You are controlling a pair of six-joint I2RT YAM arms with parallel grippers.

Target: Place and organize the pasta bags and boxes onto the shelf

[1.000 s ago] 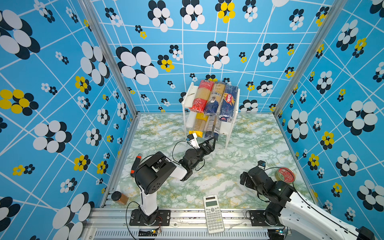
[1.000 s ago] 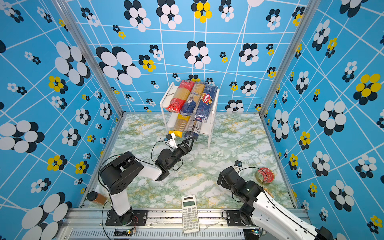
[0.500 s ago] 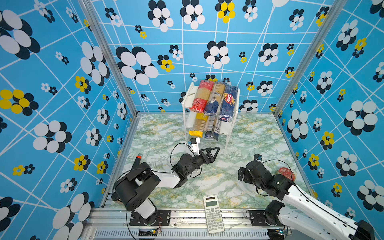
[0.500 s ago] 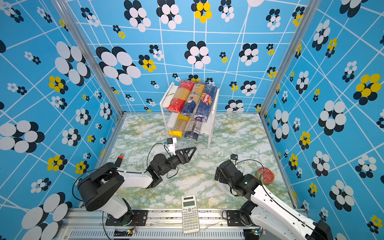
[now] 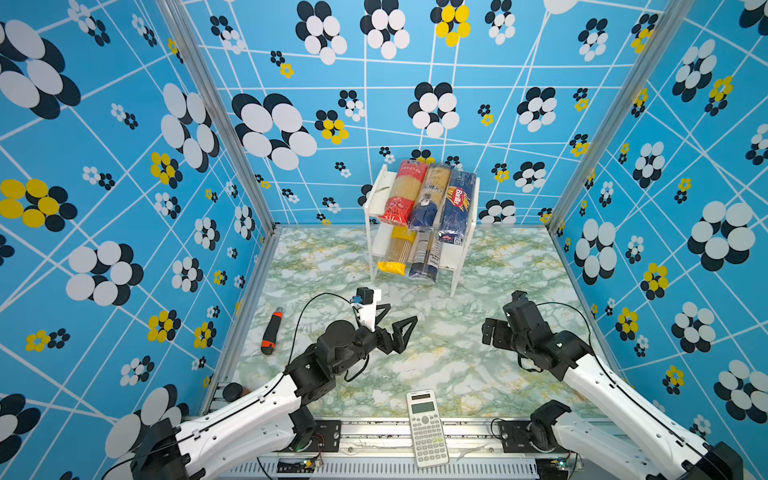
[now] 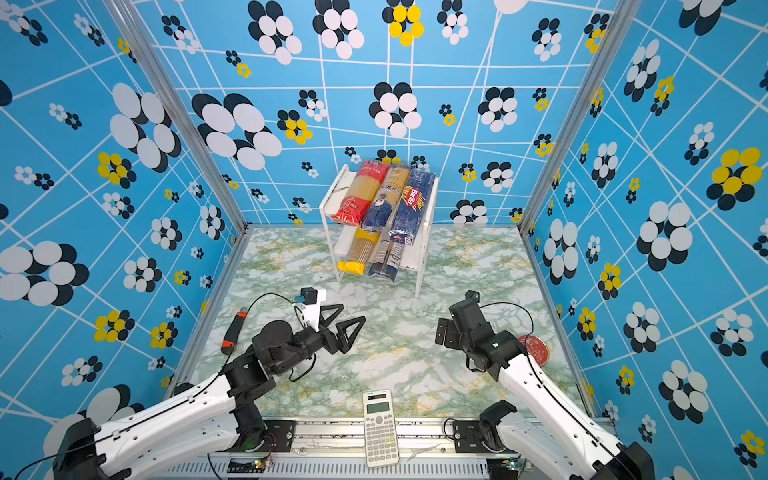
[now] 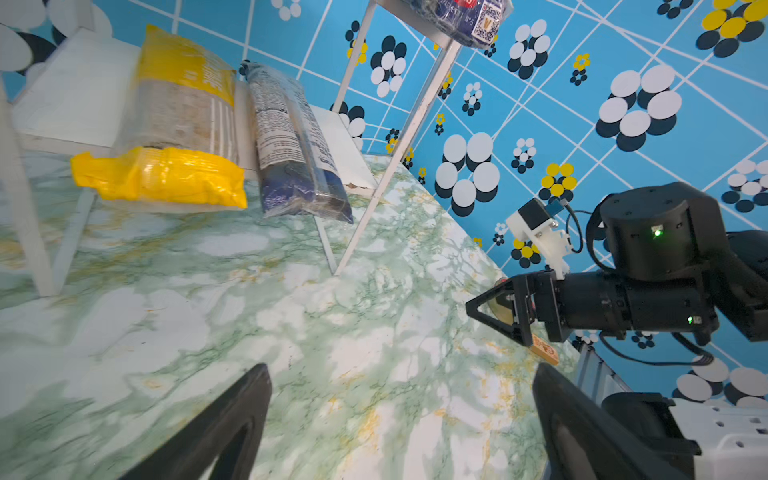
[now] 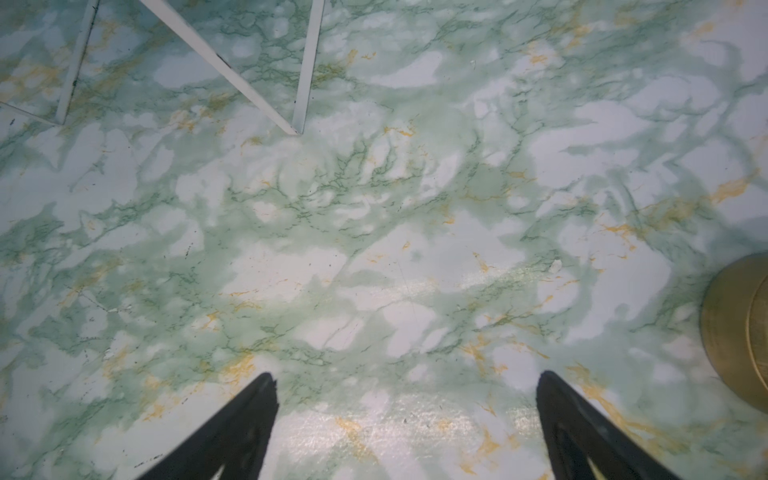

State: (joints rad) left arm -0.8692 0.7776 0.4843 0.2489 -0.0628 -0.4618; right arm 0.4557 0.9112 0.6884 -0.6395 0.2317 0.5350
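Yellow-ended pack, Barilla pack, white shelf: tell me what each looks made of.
Yellow-ended pack: thin glossy plastic film; it crinkles, shines, and strands show through a clear part. Barilla pack: printed glossy plastic film, with crinkled, rounded surfaces. White shelf: smooth matte white boards on thin legs; painted wood, plastic or metal, cannot tell.

I see 1 white calculator (image 5: 426,428) at the marbled table's (image 5: 457,374) front edge, 1 black-and-orange utility knife (image 5: 271,330) lying near the left wall, and 1 round red-topped tin (image 6: 534,350) near the right wall.
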